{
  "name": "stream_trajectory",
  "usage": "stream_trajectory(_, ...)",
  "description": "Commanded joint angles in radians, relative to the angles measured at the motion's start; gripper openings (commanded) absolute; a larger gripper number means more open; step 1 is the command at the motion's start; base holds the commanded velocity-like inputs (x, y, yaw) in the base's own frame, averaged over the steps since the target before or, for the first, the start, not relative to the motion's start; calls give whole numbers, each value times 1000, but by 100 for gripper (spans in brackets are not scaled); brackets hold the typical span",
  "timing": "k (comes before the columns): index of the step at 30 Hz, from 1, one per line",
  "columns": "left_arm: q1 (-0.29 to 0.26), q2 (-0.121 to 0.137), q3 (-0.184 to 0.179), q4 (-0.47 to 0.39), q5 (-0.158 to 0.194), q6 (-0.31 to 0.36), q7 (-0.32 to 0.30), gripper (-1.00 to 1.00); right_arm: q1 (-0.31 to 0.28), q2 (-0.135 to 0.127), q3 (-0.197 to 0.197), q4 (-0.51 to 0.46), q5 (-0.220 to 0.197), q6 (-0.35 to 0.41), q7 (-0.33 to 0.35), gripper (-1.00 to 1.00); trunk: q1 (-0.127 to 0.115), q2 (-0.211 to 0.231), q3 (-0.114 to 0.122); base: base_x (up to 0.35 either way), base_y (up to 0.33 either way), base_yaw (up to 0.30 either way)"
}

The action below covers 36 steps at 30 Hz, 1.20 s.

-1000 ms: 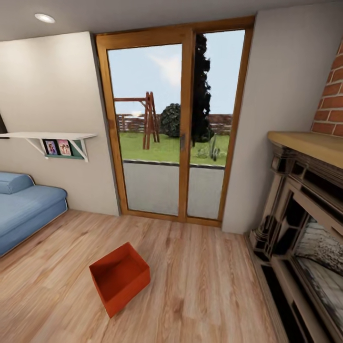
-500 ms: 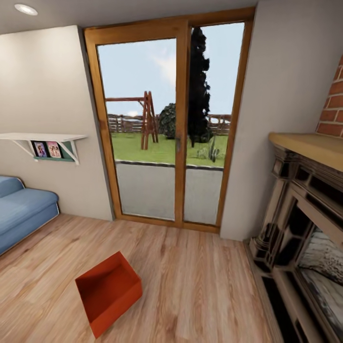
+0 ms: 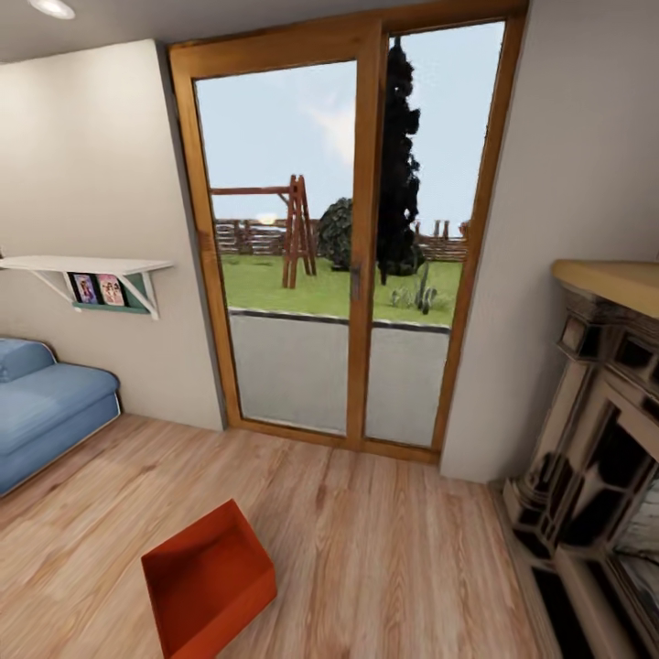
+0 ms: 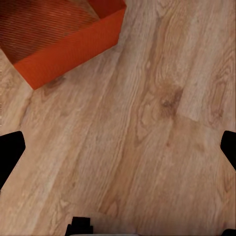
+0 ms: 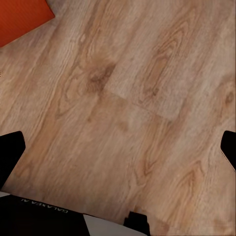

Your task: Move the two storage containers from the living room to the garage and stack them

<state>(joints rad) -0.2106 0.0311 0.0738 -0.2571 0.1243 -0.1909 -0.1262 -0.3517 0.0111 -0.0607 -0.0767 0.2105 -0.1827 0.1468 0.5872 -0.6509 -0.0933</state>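
Note:
One orange-red storage container [image 3: 209, 581] sits open-topped on the living room's light wood plank floor [image 3: 384, 549], low and left of centre in the head view. The left wrist view looks down on the same container [image 4: 54, 34], some way ahead of my left gripper [image 4: 118, 155], which is open with its dark fingertips [image 4: 10, 157] far apart over bare planks. A corner of the container [image 5: 22, 17] shows beyond my right gripper [image 5: 118, 155], also open and holding nothing. The second container and the garage are out of view.
A wood-framed glass patio door [image 3: 357, 256] stands straight ahead. The blue sofa [image 3: 46, 412] lies at the left under a white wall shelf [image 3: 82, 265]. A dark fireplace [image 3: 595, 458] with a wooden mantel lines the right side.
The whole picture has shifted: the camera has moved closer to the door, and the container now sits lower and further left in the picture. The container itself rests where it was.

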Motion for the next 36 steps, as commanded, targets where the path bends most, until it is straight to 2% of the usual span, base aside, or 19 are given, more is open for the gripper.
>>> stream_trajectory(1, -1, 0, 7, 2, 8, -1, -10, 100, -1, 0, -7, 1, 7, -3, 3, 100, 1, -1, -2, 324, 0, 207)
stream_trajectory(18, -1, 0, 7, 1, 8, -1, -10, 100, 0, 0, -7, 1, 7, -3, 3, 100, 1, -1, -2, 324, -43, 246)
stream_trajectory(36, -1, 0, 7, 1, 8, -1, -10, 100, 0, 0, -7, 1, 7, -3, 2, 100, 1, -1, -2, 280, -218, 249)
